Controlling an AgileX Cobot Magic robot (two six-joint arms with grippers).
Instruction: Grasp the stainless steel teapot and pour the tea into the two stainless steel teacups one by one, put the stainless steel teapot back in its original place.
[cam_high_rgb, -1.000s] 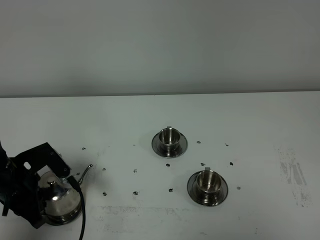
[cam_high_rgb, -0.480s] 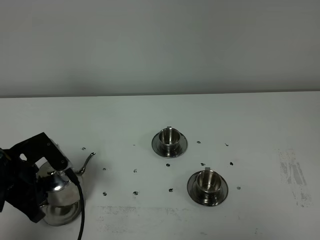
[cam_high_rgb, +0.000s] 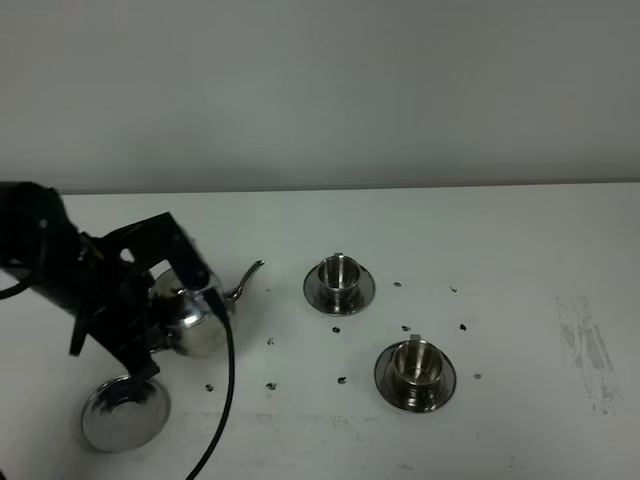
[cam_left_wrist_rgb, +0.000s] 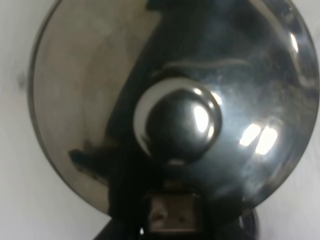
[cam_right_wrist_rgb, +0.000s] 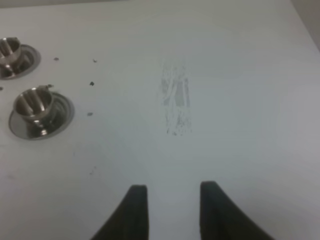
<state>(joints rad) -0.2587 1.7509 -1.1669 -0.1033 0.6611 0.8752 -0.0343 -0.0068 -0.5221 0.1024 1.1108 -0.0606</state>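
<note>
The stainless steel teapot (cam_high_rgb: 200, 318) hangs above the table at the left, and its gooseneck spout points right toward the far teacup (cam_high_rgb: 339, 273). My left gripper (cam_high_rgb: 160, 300) is shut on the teapot's handle side. The left wrist view is filled by the teapot's domed lid and knob (cam_left_wrist_rgb: 176, 121). The near teacup (cam_high_rgb: 414, 363) stands on its saucer to the right and also shows in the right wrist view (cam_right_wrist_rgb: 33, 103). The original place, a wide steel saucer (cam_high_rgb: 125, 412), lies bare below the pot. My right gripper (cam_right_wrist_rgb: 173, 214) hovers over bare table with its fingers apart and nothing between them.
Small dark specks dot the white tabletop around the cups. A scuffed grey patch (cam_right_wrist_rgb: 175, 102) marks the table on the right. A black cable (cam_high_rgb: 226, 390) hangs from the left arm down past the wide saucer.
The left arm has lifted the teapot off the wide saucer and carried it up and to the right, toward the cups. The saucer now lies uncovered. The cups have not moved.
</note>
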